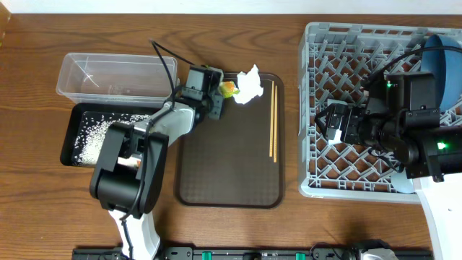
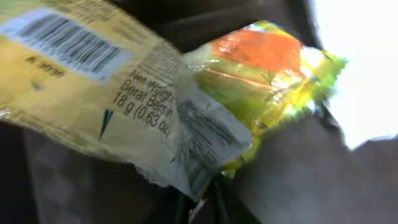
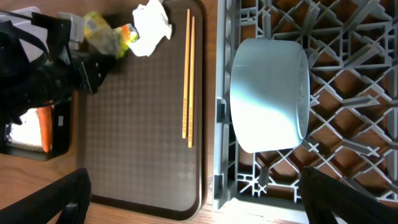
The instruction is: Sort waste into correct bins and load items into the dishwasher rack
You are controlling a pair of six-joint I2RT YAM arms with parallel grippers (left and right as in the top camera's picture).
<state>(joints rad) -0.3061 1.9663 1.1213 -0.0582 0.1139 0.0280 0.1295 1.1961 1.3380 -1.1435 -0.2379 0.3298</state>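
At the far left corner of the brown serving tray (image 1: 231, 166), your left gripper (image 1: 215, 92) appears clenched on the snack wrapper (image 1: 228, 89), beside the tissue (image 1: 249, 83), and should next carry it to the clear tub (image 1: 115, 72) left of the tray, while your right gripper (image 1: 330, 126) hangs released right of it.

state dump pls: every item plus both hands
left hand: at the snack wrapper, grip unclear
right hand: open, over the dishwasher rack
white bowl: on its side in the rack
dark-blue plate: on edge in the rack
chopsticks: flat, side by side on the brown serving tray
tissue: crumpled, on the tray
black tray: holding rice grains and a carrot
clear tub: open
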